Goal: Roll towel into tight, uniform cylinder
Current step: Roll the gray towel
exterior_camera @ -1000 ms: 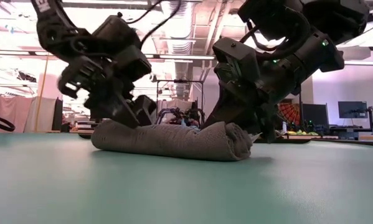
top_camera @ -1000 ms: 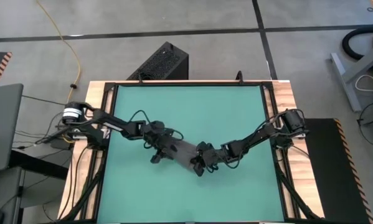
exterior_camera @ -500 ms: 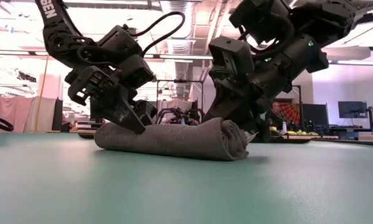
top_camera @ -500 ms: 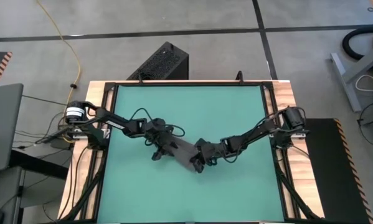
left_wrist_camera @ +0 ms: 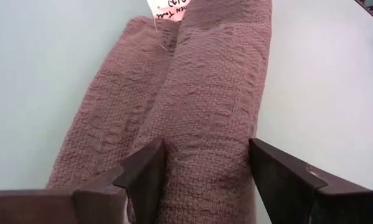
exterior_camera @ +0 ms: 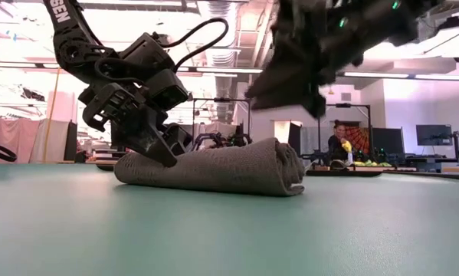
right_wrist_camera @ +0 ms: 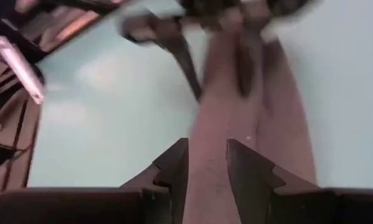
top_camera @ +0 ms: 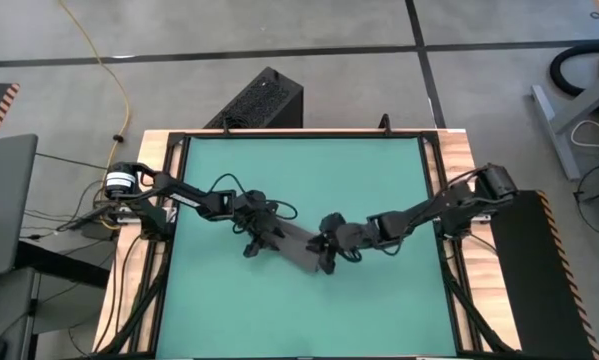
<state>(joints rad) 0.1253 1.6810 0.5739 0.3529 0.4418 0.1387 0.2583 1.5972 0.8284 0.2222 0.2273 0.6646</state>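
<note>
Left arm reaches in from the table's left edge, elbow bent, wrist pitched down. Left gripper (top_camera: pixel 262 243) sits on the near-left end of the towel (top_camera: pixel 297 250), fingers spread wide and straddling the roll; in the left wrist view the two fingers (left_wrist_camera: pixel 146 177) flank one fold of the cloth, tips pressed against the fabric on both sides. Spread wide on the roll, not pinched down.

Right arm stretches in from the right edge, long and rising, gripper lifted well above the table. Right gripper (top_camera: pixel 327 252) is over the other end of the towel. In the low view it hangs above the roll, clear of the cloth, nothing in it. In the right wrist view its fingers (right_wrist_camera: pixel 174 168) stand partly apart with the roll below them; released.

Towel is rolled into a cylinder lying on the green mat (top_camera: pixel 369 180), running diagonally between the two grippers, roughly mid-table. Small white tag (left_wrist_camera: pixel 169 9) shows at the far end from the left gripper.

Hard to read: right gripper is motion-blurred in the low and right wrist views, so exact finger gap is unclear. High view hides both towel ends under the grippers. Tag text is cut off. A seated person (exterior_camera: pixel 339 144) is visible far behind.
</note>
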